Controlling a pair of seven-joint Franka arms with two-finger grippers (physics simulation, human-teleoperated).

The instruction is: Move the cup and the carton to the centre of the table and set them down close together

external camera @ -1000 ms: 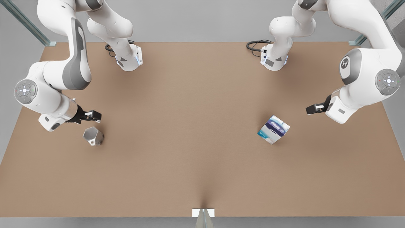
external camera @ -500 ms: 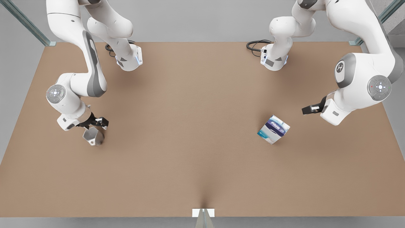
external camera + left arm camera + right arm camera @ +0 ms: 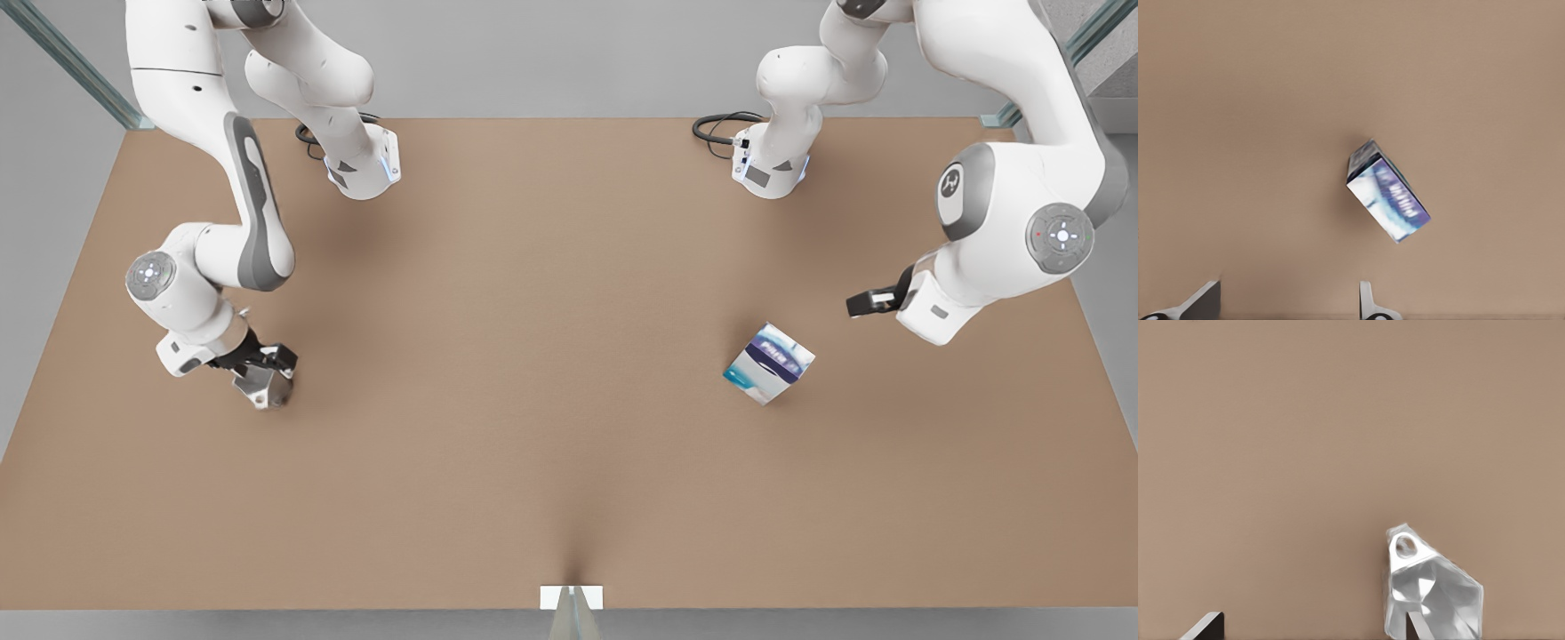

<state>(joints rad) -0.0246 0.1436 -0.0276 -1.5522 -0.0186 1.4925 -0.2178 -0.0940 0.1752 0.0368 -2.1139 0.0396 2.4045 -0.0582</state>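
The silver faceted cup (image 3: 268, 391) stands on the brown table (image 3: 533, 356) at the front view's left; its handle shows in the right wrist view, cup (image 3: 1431, 587). My right gripper (image 3: 264, 364) is open and low over the cup. One fingertip (image 3: 1415, 628) overlaps the cup's rim, the other is far off to its side. The white and blue carton (image 3: 769, 363) lies tilted at the front view's right, also in the left wrist view, carton (image 3: 1388, 200). My left gripper (image 3: 859, 302) hangs open, apart from the carton on the side toward the table's right edge.
Both arm bases (image 3: 364, 169) (image 3: 769, 169) stand at the table's far edge with black cables. A small white bracket (image 3: 571, 597) sits at the middle of the near edge. Bare tabletop lies between cup and carton.
My right gripper has come down and toward the cup until it stands over its rim. My left gripper has drifted slightly toward the table's middle. Cup and carton have not moved.
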